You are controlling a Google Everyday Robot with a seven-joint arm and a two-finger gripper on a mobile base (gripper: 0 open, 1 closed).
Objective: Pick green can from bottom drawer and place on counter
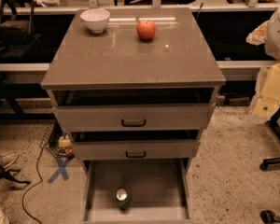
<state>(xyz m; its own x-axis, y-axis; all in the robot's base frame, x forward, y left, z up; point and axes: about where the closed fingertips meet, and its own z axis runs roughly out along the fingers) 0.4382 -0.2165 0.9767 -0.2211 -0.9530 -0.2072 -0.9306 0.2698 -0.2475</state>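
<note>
The green can (122,197) with a silver top stands upright on the floor of the bottom drawer (154,183), near its front edge and a little left of centre. The drawer is pulled fully out below the cabinet. The counter (130,55) is the glossy grey-brown top of the cabinet. My open right gripper is in view at the right edge of this frame, and part of the arm shows.
A white bowl (95,19) and a red apple (146,30) sit at the back of the counter. Two drawers with black handles (134,122) are partly open above the bottom drawer. Cables and a blue X mark (60,169) lie on the floor at left; chair legs (275,162) at right.
</note>
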